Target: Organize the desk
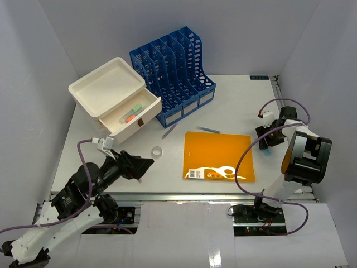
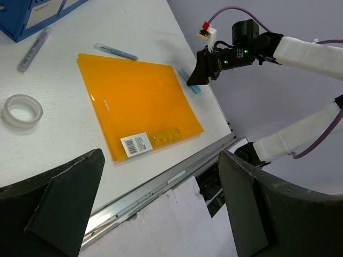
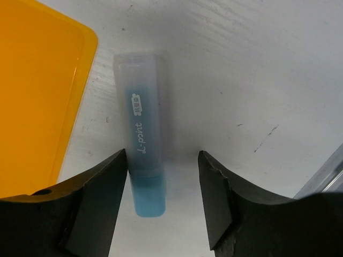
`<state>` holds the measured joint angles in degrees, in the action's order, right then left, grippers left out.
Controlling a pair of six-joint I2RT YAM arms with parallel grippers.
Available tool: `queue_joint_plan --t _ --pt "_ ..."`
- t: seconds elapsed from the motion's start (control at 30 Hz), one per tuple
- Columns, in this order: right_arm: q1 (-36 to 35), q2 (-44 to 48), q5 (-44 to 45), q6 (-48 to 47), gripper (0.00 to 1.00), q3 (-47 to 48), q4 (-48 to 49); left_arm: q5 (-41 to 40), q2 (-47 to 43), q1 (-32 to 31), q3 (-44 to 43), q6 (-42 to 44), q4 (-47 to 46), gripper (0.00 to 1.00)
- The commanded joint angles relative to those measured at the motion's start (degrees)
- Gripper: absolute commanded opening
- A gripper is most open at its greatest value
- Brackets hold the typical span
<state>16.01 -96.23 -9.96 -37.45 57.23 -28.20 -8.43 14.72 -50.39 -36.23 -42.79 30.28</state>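
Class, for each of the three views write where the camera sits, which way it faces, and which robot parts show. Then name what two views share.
Top external: above and behind the bases, looking down on the desk; both arms, left gripper and right gripper show.
Left wrist: high over the near edge, facing across the orange folder toward the right arm; its own fingers frame the bottom.
Right wrist: facing down at a blue-tipped pen between its own fingers.
Shared: folder and pen appear in all three.
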Motion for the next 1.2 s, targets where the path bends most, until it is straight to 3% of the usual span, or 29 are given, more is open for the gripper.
queue_joint_plan --t 0.0,0.47,0.6,0.67,0.9,1.03,1.17 --pt "-0.2 -0.1 -0.1 -0.1 0.58 1.9 1.3 0.0 -1.4 -0.2 -0.1 -0.9 1.3 0.98" --pt "-0.6 -0.6 -5.7 -5.1 0.32 5.3 -6.8 -0.1 -5.0 -0.2 -2.8 -3.0 4.6 0.98" --pt "-3.0 4.8 -9.9 -9.2 0.16 7.9 -11.7 -0.2 -5.4 -0.2 -3.9 -3.4 5.0 0.98" --pt "-6.6 8.6 -10.2 -10.5 0.08 9.2 -13.0 -0.5 -5.6 -0.2 -4.7 -3.3 5.0 0.98" --pt "-31.1 14.5 -5.0 -10.9 0.08 20.0 -13.8 -3.0 -5.8 -0.2 -10.1 -1.8 5.2 0.98" --pt "-48.3 10.4 0.5 -16.4 0.08 32.2 -13.6 -4.0 -6.1 -0.2 -12.9 -1.8 6.9 0.98" --pt "-60.0 2.3 7.4 -24.8 0.08 45.4 -12.1 -5.0 -5.6 -0.2 -14.6 -4.1 9.8 0.98"
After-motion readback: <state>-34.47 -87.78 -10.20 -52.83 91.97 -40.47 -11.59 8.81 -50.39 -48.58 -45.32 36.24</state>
